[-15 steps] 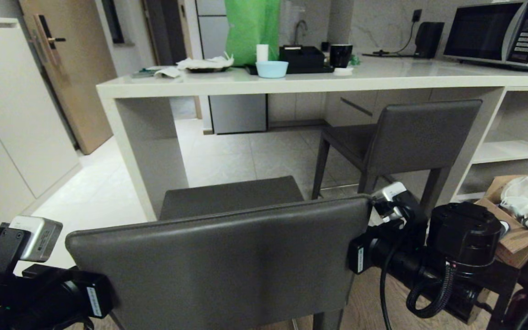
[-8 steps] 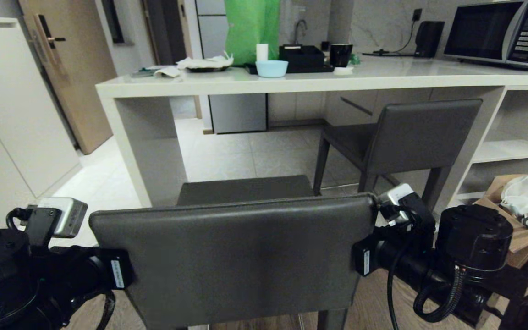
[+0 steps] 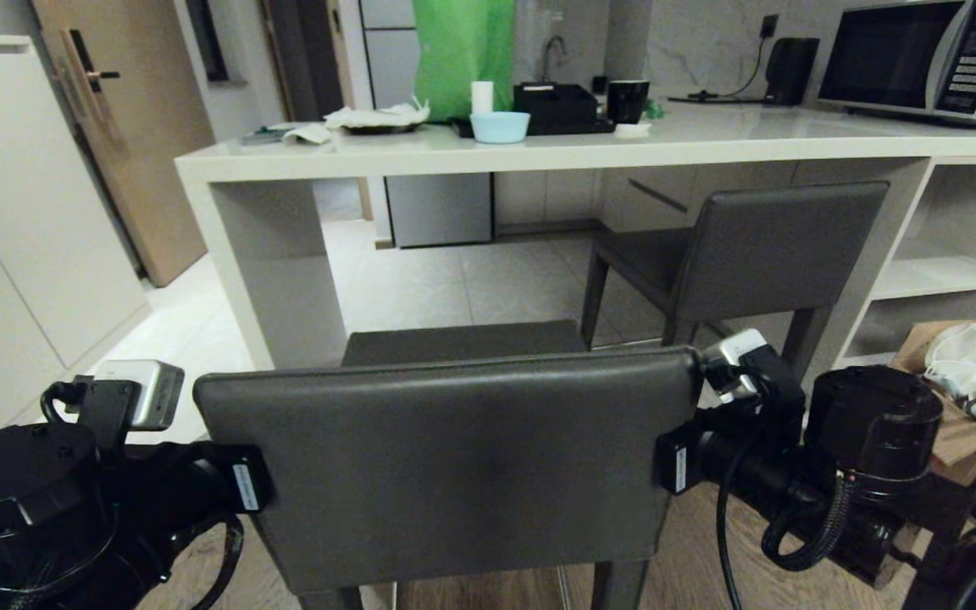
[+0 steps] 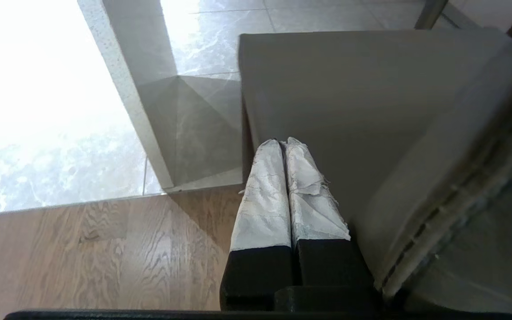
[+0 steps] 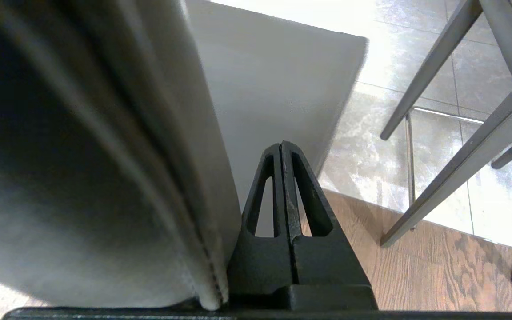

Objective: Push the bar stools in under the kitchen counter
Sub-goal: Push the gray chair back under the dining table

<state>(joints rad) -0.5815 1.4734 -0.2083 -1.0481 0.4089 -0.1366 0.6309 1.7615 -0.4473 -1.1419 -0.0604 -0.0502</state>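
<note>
The near bar stool's dark grey backrest (image 3: 454, 457) fills the front of the head view, and its seat (image 3: 463, 343) points at the kitchen counter (image 3: 539, 154). My left arm (image 3: 158, 500) is against the backrest's left edge. The left gripper (image 4: 282, 142) is shut and empty, its taped fingers reaching alongside the seat (image 4: 362, 102). My right arm (image 3: 742, 457) is at the backrest's right edge. The right gripper (image 5: 281, 144) is shut and empty, beside the backrest (image 5: 149, 155). The second bar stool (image 3: 759, 246) stands at the right, its seat under the counter.
The counter's left side panel (image 3: 285, 280) stands just ahead and left of the near seat. White shelves (image 3: 937, 280) close the knee space on the right. A cardboard box (image 3: 954, 440) sits at the far right. A blue bowl (image 3: 500, 127) and a microwave (image 3: 928, 59) are on the worktop.
My left arm has swung forward and rightward with the backrest's left edge. The near stool has turned and slid toward the counter. The right arm has hardly moved.
</note>
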